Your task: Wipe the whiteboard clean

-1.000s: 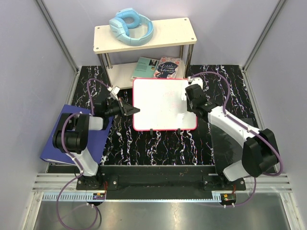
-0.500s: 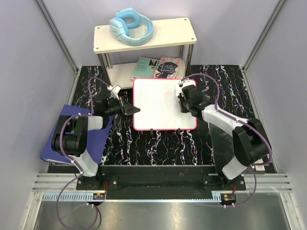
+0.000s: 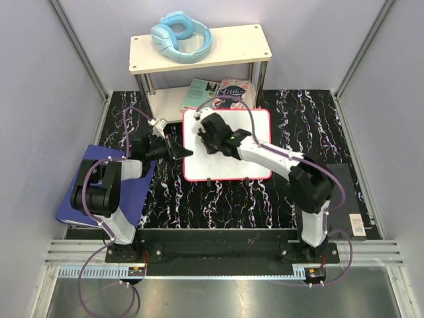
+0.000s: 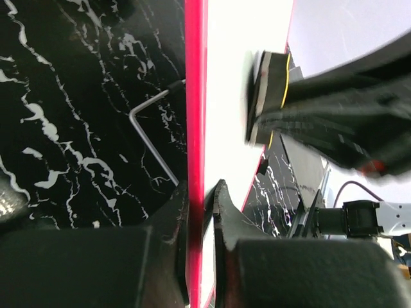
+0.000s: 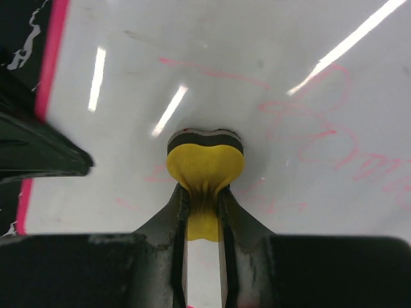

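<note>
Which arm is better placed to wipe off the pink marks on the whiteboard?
Right. The right gripper holds the yellow eraser against the whiteboard beside pink marks; the left gripper only clamps its edge.

Our left gripper (image 3: pixel 181 152), out at 1 o'clock, clamps whiteboard (image 3: pixel 222 169) edge | our right gripper (image 5: pixel 204 192), at 11 o'clock, pinches eraser (image 5: pixel 205 162)

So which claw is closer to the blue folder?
Left. The left gripper pinches the whiteboard's left edge, nearer the folder; the right gripper presses an eraser on the board, farther away.
</note>
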Motion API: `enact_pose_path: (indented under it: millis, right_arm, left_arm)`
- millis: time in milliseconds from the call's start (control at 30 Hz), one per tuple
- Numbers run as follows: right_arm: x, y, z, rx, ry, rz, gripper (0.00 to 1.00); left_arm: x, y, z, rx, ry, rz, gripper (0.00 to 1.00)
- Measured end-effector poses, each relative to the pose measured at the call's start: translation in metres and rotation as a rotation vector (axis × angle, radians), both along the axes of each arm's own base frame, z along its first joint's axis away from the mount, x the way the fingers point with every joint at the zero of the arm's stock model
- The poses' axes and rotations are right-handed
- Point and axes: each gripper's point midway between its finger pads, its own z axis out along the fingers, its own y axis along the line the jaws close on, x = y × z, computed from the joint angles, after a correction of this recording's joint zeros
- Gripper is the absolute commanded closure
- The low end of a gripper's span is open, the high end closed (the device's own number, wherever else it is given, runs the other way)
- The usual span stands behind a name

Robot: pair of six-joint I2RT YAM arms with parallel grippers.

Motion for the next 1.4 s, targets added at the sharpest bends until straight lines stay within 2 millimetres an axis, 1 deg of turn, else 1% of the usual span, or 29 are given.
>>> enact_pose_path:
  millis: [100,167,233,367,433,467,500,600,633,733,800,833,900,1233,1400]
  right_arm:
    - [0.000,0.038,0.005,-0.016,-0.009,0.034,1.00]
    - [-0.002,0.051,0.004,-0.038,-0.014,0.037,1.00]
    - [-0.002,0.052,0.002,-0.060,-0.023,0.016,1.00]
    - [-0.002,0.045,0.002,-0.043,-0.041,-0.032,1.00]
    - [-0.001,0.034,0.000,-0.029,-0.044,-0.056,1.00]
    - [-0.001,0.025,-0.001,-0.021,-0.043,-0.074,1.00]
    - [0.000,0.010,-0.003,-0.021,-0.034,-0.098,1.00]
    - [0.011,-0.041,-0.005,-0.015,-0.016,-0.195,1.00]
    - [0.019,-0.066,-0.005,-0.013,-0.015,-0.248,1.00]
    - [0.032,-0.121,-0.005,-0.022,-0.014,-0.365,1.00]
    - [0.036,-0.151,-0.009,-0.035,-0.009,-0.429,1.00]
    - [0.037,-0.157,-0.010,-0.039,-0.006,-0.443,1.00]
    - [0.038,-0.162,-0.012,-0.042,-0.004,-0.452,1.00]
    - [0.038,-0.161,-0.015,-0.048,-0.016,-0.439,1.00]
    - [0.034,-0.164,-0.016,-0.031,-0.033,-0.438,1.00]
  left_arm:
    - [0.000,0.001,-0.003,0.012,0.007,0.008,1.00]
    - [0.000,0.002,-0.006,0.022,0.013,0.012,1.00]
    - [0.000,0.003,-0.008,0.031,0.016,0.016,1.00]
    - [-0.001,0.002,-0.009,0.039,0.011,0.011,1.00]
    - [-0.001,0.002,-0.008,0.041,0.004,0.009,1.00]
    - [-0.001,0.001,-0.008,0.042,0.003,0.008,1.00]
    - [-0.001,0.001,-0.008,0.043,0.004,0.008,1.00]
    - [-0.001,0.001,-0.009,0.045,0.005,0.010,1.00]
    - [-0.001,0.001,-0.008,0.044,0.004,0.009,1.00]
    - [-0.002,-0.001,-0.005,0.043,-0.002,0.004,1.00]
    - [-0.002,-0.002,-0.002,0.043,-0.005,0.001,1.00]
    - [-0.002,-0.003,-0.002,0.043,-0.006,0.000,1.00]
    - [-0.003,-0.003,-0.001,0.043,-0.007,-0.002,1.00]
    - [-0.003,-0.002,-0.001,0.048,0.007,0.003,1.00]
    - [-0.003,-0.002,-0.001,0.048,0.010,0.003,1.00]
